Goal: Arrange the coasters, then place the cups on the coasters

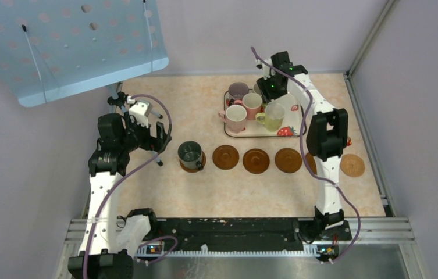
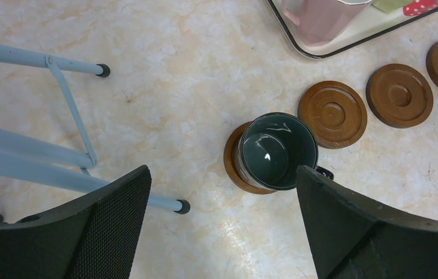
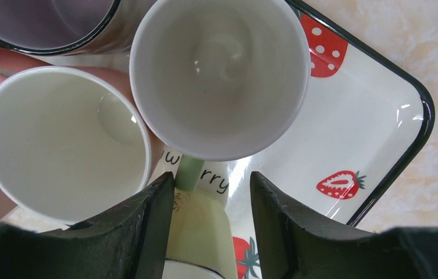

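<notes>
straddling yellow-green cup (image 3: 219, 75) handle, right end effector (image 3: 212, 180) apart; left end effector (image 2: 222, 174) apart; tray (image 3: 379, 133) reads "rry".

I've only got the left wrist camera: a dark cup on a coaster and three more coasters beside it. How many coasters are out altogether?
Observer: Six coasters in one row. The fifth is mostly hidden behind the right arm.
Operator: Where is the right gripper?
Observer: Over the tray. The right gripper has its jaws open on either side of the handle of a yellow-green cup.
Operator: How many cups are on the tray?
Observer: Five: two pink cups, two yellow-green, one mauve cup.
</notes>
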`<control>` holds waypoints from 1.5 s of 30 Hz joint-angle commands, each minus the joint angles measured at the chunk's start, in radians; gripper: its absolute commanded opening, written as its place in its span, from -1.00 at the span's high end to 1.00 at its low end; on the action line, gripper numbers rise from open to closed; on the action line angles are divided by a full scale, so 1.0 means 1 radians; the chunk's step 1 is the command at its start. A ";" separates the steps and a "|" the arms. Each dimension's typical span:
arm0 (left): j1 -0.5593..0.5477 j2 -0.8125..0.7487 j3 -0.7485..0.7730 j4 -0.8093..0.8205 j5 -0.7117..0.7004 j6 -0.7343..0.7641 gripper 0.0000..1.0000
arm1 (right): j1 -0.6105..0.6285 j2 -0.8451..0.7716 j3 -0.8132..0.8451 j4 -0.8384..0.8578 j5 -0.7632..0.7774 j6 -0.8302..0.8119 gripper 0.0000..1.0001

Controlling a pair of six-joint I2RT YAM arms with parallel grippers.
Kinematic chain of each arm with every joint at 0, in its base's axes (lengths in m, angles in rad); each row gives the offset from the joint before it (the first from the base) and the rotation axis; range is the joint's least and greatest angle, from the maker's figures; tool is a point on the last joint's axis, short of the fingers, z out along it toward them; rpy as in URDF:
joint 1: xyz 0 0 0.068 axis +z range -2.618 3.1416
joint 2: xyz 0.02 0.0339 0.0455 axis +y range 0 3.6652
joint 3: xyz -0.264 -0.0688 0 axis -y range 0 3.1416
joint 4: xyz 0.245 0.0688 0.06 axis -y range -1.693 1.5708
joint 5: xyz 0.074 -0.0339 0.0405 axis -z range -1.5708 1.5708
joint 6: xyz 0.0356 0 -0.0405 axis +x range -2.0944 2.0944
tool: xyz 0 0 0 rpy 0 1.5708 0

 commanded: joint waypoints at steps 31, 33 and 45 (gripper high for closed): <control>0.006 0.030 0.057 -0.001 -0.011 0.041 -0.97 | -0.055 0.064 -0.091 0.255 -0.114 -0.157 0.41; 0.006 0.034 0.060 -0.003 -0.012 0.043 -0.97 | -0.054 0.066 -0.092 0.256 -0.108 -0.158 0.48; 0.006 0.033 0.058 -0.002 0.009 0.031 -0.97 | -0.072 -0.101 -0.202 0.425 -0.108 -0.173 1.00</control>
